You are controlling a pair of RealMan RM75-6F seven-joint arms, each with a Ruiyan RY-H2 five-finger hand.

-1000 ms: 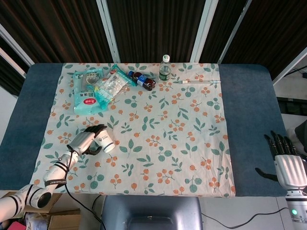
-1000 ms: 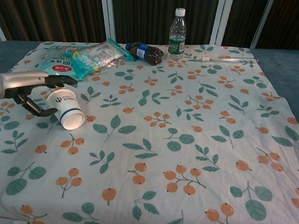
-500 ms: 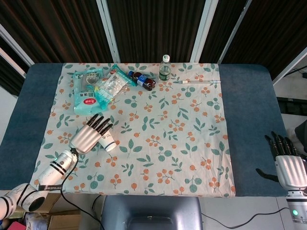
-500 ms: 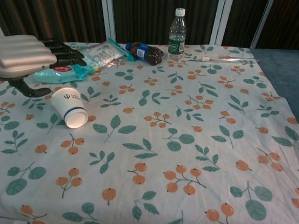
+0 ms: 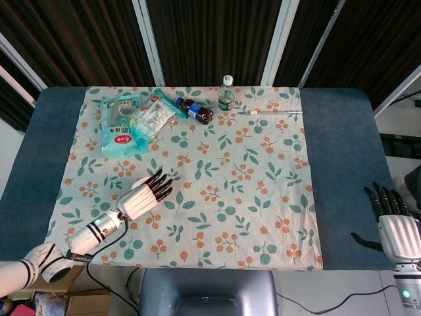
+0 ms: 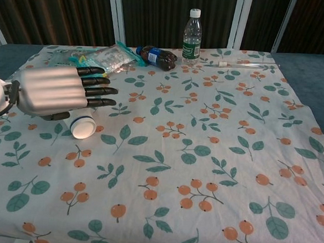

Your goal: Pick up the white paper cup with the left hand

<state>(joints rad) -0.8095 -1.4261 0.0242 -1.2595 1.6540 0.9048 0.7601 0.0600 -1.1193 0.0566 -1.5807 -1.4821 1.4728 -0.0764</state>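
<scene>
The white paper cup (image 6: 82, 126) with a blue band lies on its side on the floral cloth (image 6: 204, 158), its base facing the table's front. My left hand (image 6: 57, 91) hovers flat just above it, dark fingers (image 6: 97, 87) stretched out straight and holding nothing. In the head view the left hand (image 5: 145, 195) covers nearly all of the cup. My right hand (image 5: 395, 226) hangs off the table's right edge, fingers spread and empty.
At the far edge stand an upright water bottle (image 6: 193, 29), a dark cola bottle (image 6: 157, 56) on its side and a thin clear tube (image 6: 246, 64). A teal wipes packet (image 5: 122, 129) and a clear snack bag (image 5: 152, 117) lie at the far left.
The left hand has let go of the cup, straightened its fingers, risen and slid right over it. The cup lies about where it was. The right hand has not moved.
</scene>
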